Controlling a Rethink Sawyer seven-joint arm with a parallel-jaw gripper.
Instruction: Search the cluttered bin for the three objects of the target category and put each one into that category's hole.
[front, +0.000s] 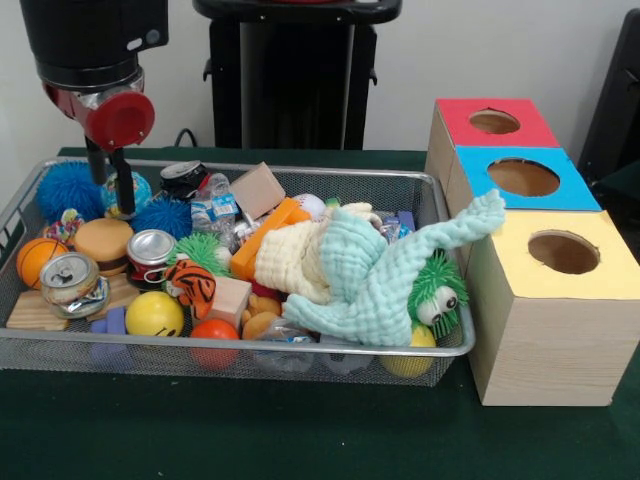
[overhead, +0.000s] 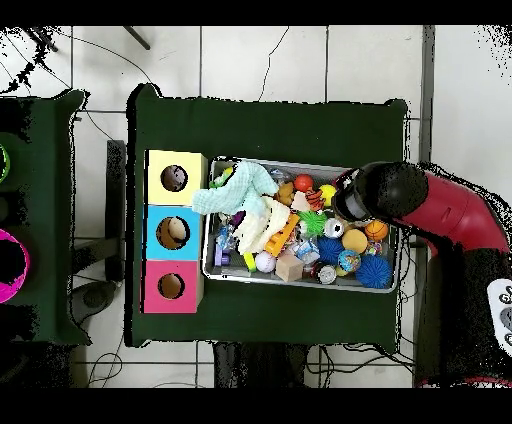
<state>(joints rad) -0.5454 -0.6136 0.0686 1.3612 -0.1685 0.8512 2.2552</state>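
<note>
The cluttered bin is a wide silver mesh tray on the green table, also in the overhead view. It holds blue spiky balls, crushed cans, a toy burger, a small basketball, a yellow smiley ball, a tiger toy, wooden blocks, and a mint cloth. My gripper hangs over the bin's near left part, well above the things in it. It looks open and empty. In the overhead view the arm hides it.
Three wooden boxes with round holes stand to the right of the bin: red top, blue top, yellow top. The mint cloth drapes over the bin's right rim against the boxes. A green furry toy with eyes sits at that end.
</note>
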